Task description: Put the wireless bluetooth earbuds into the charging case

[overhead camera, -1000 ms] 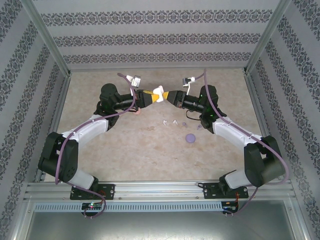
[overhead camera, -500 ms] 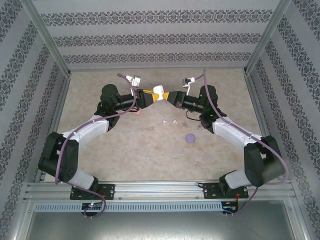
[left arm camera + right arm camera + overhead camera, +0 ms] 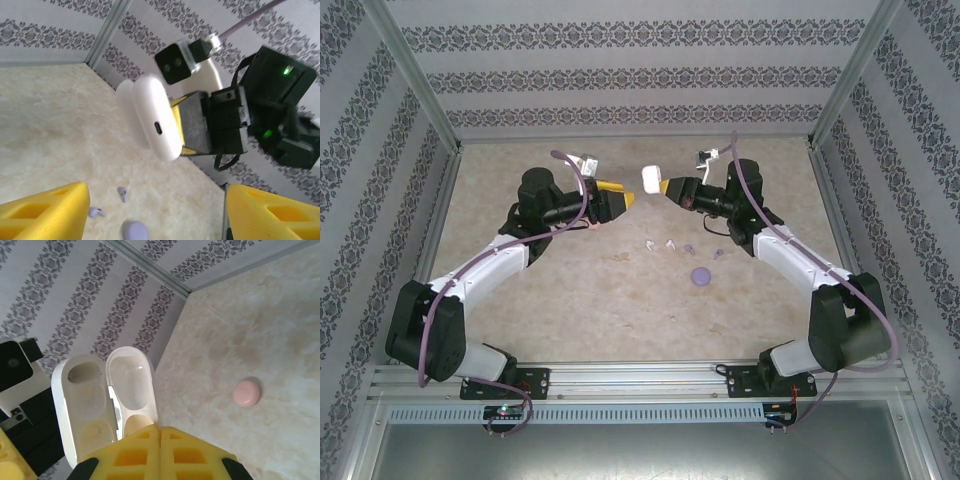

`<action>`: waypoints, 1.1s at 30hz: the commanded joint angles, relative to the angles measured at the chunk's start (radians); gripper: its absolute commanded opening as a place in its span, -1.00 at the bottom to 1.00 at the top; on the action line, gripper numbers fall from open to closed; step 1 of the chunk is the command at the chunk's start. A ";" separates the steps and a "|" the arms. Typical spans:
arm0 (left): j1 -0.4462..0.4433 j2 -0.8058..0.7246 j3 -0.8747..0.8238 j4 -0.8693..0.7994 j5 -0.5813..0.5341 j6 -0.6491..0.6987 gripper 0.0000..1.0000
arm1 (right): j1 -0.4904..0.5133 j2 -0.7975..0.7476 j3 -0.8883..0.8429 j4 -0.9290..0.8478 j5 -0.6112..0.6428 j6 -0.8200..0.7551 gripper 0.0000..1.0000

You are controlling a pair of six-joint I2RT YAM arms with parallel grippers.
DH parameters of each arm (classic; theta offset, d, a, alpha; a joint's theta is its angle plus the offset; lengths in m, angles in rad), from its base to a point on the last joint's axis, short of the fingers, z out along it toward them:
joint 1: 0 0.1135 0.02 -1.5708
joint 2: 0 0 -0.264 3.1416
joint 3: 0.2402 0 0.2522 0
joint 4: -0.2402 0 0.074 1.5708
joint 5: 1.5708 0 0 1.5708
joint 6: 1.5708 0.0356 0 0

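A white charging case (image 3: 653, 179) hangs above the far part of the table with its lid swung open, and my right gripper (image 3: 666, 185) is shut on it. In the right wrist view the yellow fingertips (image 3: 145, 442) pinch the edge of the open case (image 3: 107, 395), whose hollows look bare. My left gripper (image 3: 625, 198) stands open a short way left of the case, apart from it. The left wrist view has the case (image 3: 155, 120) ahead of its wide-spread gripper (image 3: 156, 192). Two white earbuds (image 3: 660, 244) and two pale purple earbuds (image 3: 688, 248) lie on the table below.
A round purple case (image 3: 701, 275) lies on the table near the purple earbuds (image 3: 122, 193). A pink case (image 3: 247, 392) rests on the table left of centre, by the left arm. Patterned walls and metal posts close in the back and both sides.
My left gripper opened and let go of the white case. My right gripper kept the case and shifted slightly right and back.
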 commanded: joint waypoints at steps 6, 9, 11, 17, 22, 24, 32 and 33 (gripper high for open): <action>0.021 0.015 0.194 -0.404 -0.011 0.294 0.52 | -0.009 0.022 0.157 -0.360 0.095 -0.358 -1.00; 0.032 0.042 0.246 -0.486 -0.007 0.354 0.58 | -0.008 0.029 0.194 -0.449 0.140 -0.450 -1.00; 0.040 0.066 0.278 -0.533 -0.001 0.386 0.61 | -0.009 0.033 0.208 -0.494 0.168 -0.504 -1.00; 0.058 0.168 0.420 -0.741 0.022 0.532 0.67 | -0.004 0.042 0.245 -0.619 0.254 -0.656 -1.00; 0.066 0.272 0.553 -0.935 0.093 0.656 0.67 | 0.004 0.050 0.265 -0.693 0.314 -0.777 -1.00; 0.066 0.316 0.609 -1.014 0.133 0.704 0.67 | 0.012 0.057 0.273 -0.712 0.333 -0.812 -1.00; 0.066 0.497 0.828 -1.336 0.302 0.896 0.62 | 0.073 0.104 0.340 -0.804 0.287 -0.892 -1.00; 0.066 0.520 0.855 -1.377 0.318 0.914 0.60 | 0.077 0.112 0.352 -0.818 0.269 -0.894 -1.00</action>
